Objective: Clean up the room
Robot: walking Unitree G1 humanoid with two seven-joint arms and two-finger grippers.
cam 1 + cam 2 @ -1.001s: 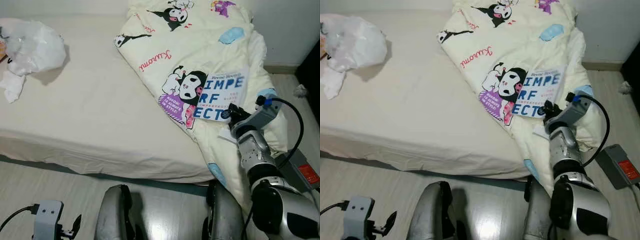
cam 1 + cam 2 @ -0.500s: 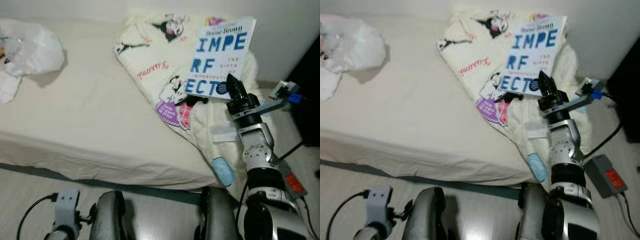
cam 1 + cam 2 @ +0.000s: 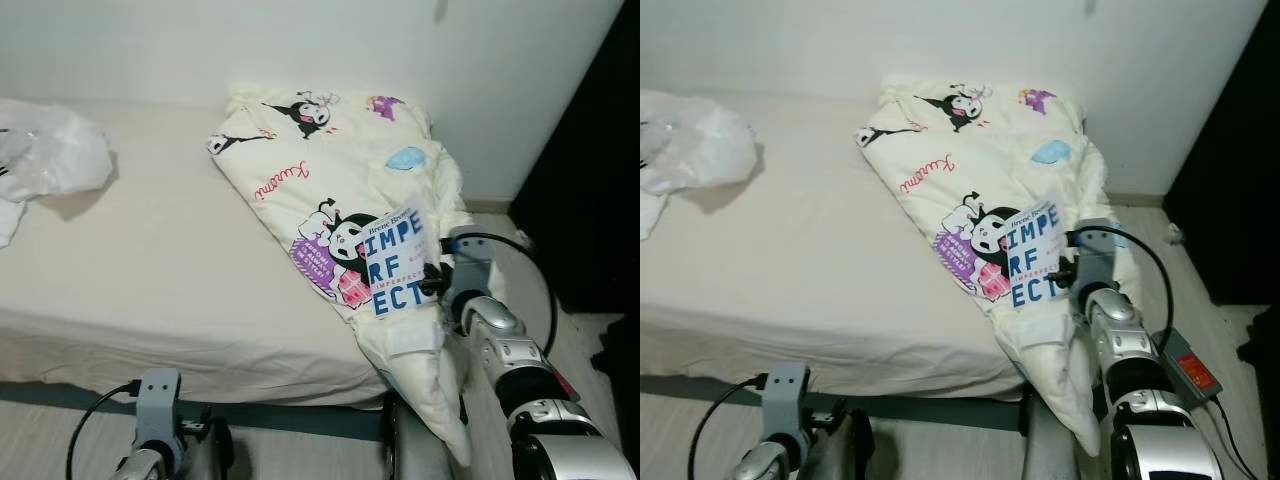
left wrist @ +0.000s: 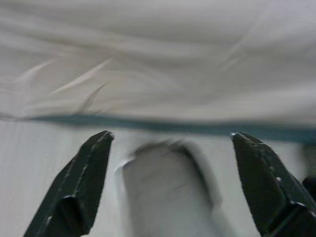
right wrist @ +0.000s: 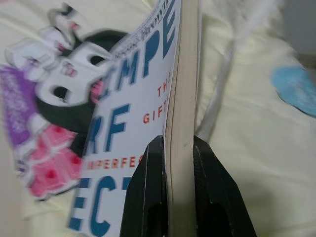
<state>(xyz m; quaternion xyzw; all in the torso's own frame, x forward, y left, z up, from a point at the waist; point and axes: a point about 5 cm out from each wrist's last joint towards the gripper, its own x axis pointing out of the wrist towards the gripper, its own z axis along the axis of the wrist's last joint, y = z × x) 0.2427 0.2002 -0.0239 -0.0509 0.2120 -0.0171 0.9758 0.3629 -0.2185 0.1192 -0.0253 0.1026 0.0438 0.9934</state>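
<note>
Right wrist view: one book [image 5: 170, 103] pinched edge-on between the right gripper [image 5: 178, 163] fingers.
One book held upright over the single cartoon-print duvet [image 3: 330, 170] near the bed's [image 3: 150, 270] right edge; one white plastic bag [image 3: 50, 160] at the far left corner. Left gripper [image 4: 170, 143], blurred, seemingly spread open, hangs by the bed's front edge above pale flooring.

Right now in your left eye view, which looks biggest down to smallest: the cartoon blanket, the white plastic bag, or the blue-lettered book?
1. Cream cartoon-print blanket
2. Crumpled white plastic bag, partly cut off
3. White book with blue letters, clamped in the right pincer
</note>
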